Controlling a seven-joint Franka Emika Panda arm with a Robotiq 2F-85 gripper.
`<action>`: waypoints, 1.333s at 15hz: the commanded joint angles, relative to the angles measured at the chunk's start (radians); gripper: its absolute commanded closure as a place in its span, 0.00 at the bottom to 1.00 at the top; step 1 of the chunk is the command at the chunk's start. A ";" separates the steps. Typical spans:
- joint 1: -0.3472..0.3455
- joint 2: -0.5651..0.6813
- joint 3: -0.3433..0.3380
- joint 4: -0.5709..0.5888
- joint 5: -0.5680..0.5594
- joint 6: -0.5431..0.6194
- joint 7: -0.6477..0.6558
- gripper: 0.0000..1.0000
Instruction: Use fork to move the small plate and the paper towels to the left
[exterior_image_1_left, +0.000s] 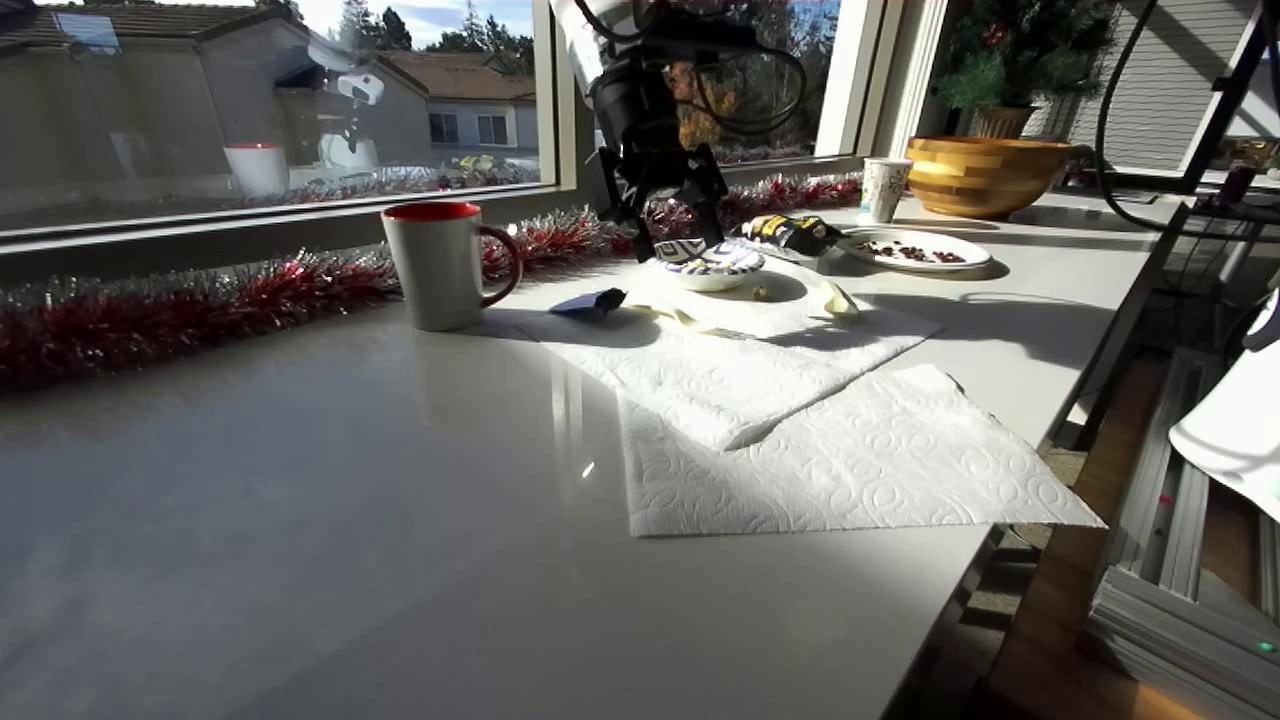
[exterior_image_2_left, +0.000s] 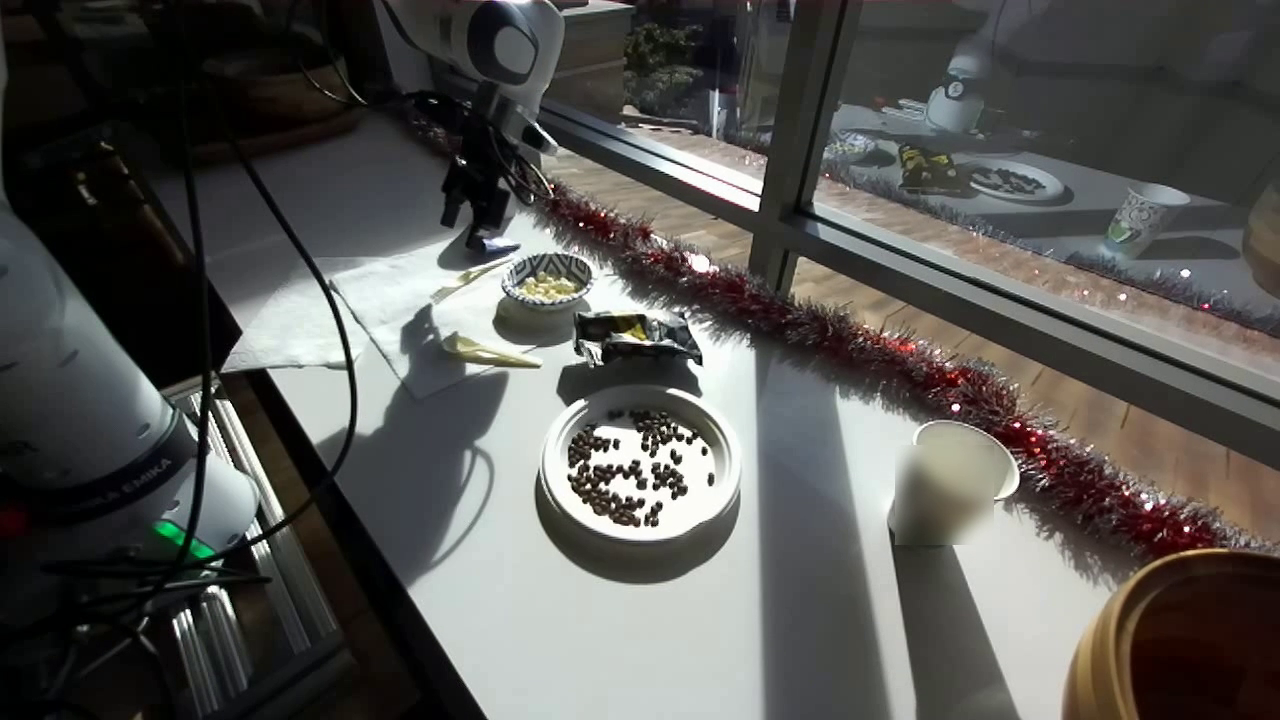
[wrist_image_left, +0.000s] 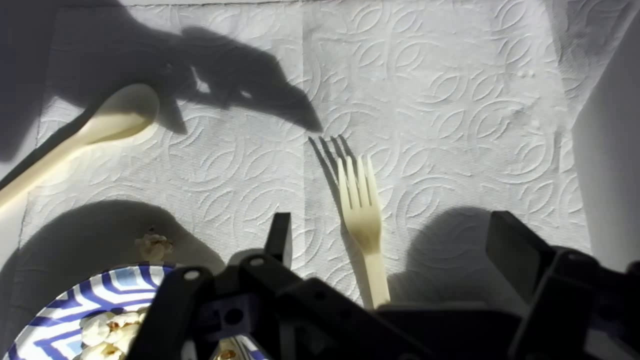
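Note:
Over the paper towels my gripper hangs open, fingers wide apart with nothing between them. Below, in the wrist view, the pale fork lies on the towels, its tines and neck showing between the fingers; the end of its handle is covered by the gripper body. The small plate, blue-and-white patterned and holding popcorn, sits beside the fork in an exterior view. At the lower left of the wrist view its rim is partly covered by a finger linkage. The two towel sheets overlap, one corner hanging past the table edge.
A pale spoon lies near the small plate. Around are a black-yellow packet, a larger plate with dark beans, a paper cup, a wooden bowl, a mug, a dark scrap and window-side tinsel.

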 joint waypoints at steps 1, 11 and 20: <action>0.014 0.022 -0.013 0.017 0.007 -0.003 0.008 0.00; 0.003 0.103 -0.007 0.092 0.028 -0.032 -0.031 0.00; -0.024 0.177 -0.006 0.154 0.054 -0.090 -0.159 0.13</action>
